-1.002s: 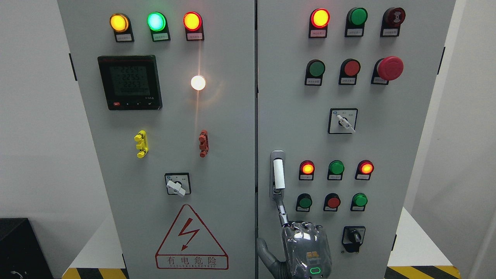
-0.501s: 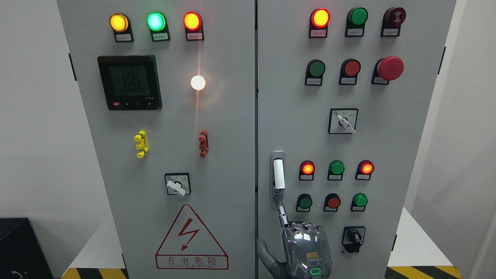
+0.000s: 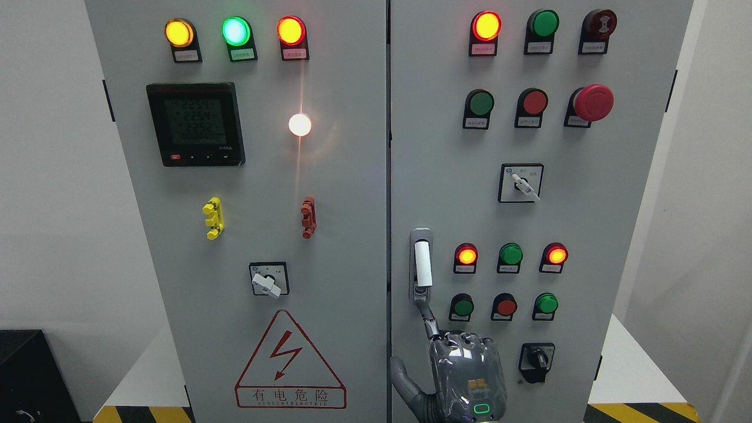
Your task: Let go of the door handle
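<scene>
My robot hand (image 3: pixel 464 376) has barely moved: slid slightly right and higher, index finger (image 3: pixel 429 317) still extended at the door handle (image 3: pixel 422 264) base. Meter (image 3: pixel 195 124) digits ticked over.

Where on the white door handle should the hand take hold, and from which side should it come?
Grip the white bar of the door handle around its middle, coming straight at the door from the front. It stands upright in a narrow recess, so fingers likely need to wrap it from the sides. The right hand sits just below, one finger reaching its lower end.
</scene>
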`<state>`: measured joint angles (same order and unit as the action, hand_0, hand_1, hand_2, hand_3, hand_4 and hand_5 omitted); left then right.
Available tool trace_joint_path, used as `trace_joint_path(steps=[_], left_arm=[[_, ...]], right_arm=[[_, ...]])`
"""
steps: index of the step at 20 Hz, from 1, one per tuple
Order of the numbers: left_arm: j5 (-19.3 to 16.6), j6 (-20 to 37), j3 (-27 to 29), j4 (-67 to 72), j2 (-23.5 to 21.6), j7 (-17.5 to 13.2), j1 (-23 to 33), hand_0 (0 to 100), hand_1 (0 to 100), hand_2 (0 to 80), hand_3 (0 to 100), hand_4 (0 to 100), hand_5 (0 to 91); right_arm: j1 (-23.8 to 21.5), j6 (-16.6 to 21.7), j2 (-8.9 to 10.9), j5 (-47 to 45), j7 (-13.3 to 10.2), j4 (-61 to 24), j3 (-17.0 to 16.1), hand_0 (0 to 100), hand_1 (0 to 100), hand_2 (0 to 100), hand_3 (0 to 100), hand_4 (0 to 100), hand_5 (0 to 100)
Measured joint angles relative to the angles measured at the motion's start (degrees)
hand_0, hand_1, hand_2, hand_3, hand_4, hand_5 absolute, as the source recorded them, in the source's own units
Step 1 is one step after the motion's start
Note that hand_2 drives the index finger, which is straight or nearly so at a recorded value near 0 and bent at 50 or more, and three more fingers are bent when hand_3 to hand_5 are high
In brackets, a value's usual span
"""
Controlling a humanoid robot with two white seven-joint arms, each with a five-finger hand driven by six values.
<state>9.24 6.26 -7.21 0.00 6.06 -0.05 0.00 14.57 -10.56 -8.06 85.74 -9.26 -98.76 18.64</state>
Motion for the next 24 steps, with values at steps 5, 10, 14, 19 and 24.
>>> trace_joint_path(steps=[5,10,14,19,24], left_arm=[[-0.01,0.0,0.0,0.0,0.0,0.0,0.0,12,56,0.0,0,0,0.0],[0.0,0.0,0.0,0.0,0.0,0.0,0.0,12,56,0.0,0,0,0.0],[-0.01,0.0,0.0,0.0,0.0,0.0,0.0,12,56,0.0,0,0,0.0],[0.0,0.0,0.0,0.0,0.0,0.0,0.0,12,56,0.0,0,0,0.0],[0.0,0.0,0.0,0.0,0.0,0.0,0.0,12,56,0.0,0,0,0.0]], right_arm=[[-0.14,0.0,0.03,-0.04,-0.27,-1.08,0.03,36,29,35,94,97,100],[-0.54,0.28,0.04,-0.11,-0.4,-2.45,0.04,37,30,39,95,97,100],[-0.79,0.39,0.06,-0.17,-0.26,-3.72,0.04,40,31,48,96,97,100],[-0.89,0.54,0.12,-0.2,0.24,-5.2,0.0,44,34,58,100,97,100],[-0.62,0.59,0.15,-0.27,1.86,-6.54,-0.08,41,34,73,100,98,100]])
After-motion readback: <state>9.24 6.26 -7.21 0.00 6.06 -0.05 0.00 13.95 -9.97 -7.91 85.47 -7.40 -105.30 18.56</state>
